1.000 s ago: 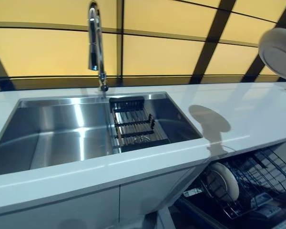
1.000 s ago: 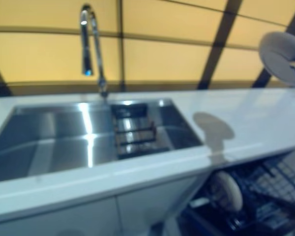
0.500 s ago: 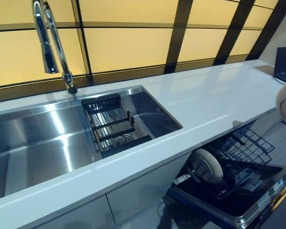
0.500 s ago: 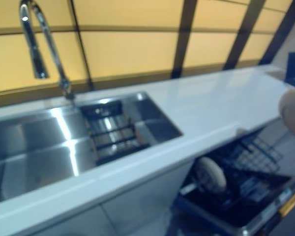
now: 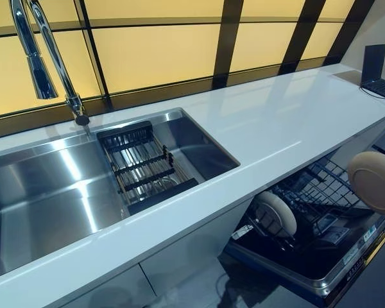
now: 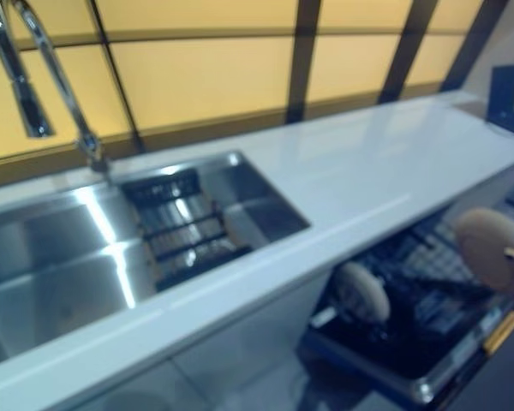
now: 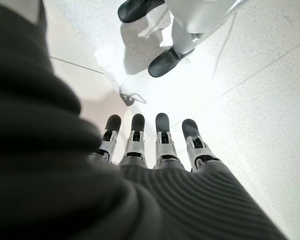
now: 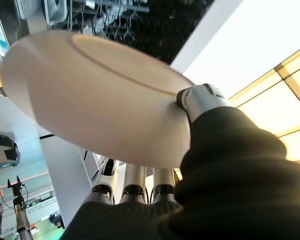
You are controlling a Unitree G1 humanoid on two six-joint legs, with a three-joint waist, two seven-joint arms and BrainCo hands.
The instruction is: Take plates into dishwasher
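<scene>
My right hand [image 8: 200, 99] is shut on a beige plate [image 8: 90, 95], with the thumb on its rim and the fingers [image 8: 135, 184] under it. In the left eye view this plate [image 5: 373, 182] hangs at the right edge, above the open dishwasher's pulled-out wire rack [image 5: 321, 192]. A second beige plate [image 5: 274, 215] stands on edge in the left part of that rack. My left hand [image 7: 162, 145] shows only in the left wrist view, hanging open and empty over the floor.
A white counter [image 5: 276, 122] runs above the dishwasher. A steel sink [image 5: 45, 192] with a black drying rack [image 5: 144, 167] and a tall faucet [image 5: 42, 58] lies at the left. A dark laptop [image 5: 375, 70] is at the counter's far right. My own black feet stand on the floor.
The camera has turned right and down. My right hand has brought the plate down from high above the counter to just over the dishwasher rack.
</scene>
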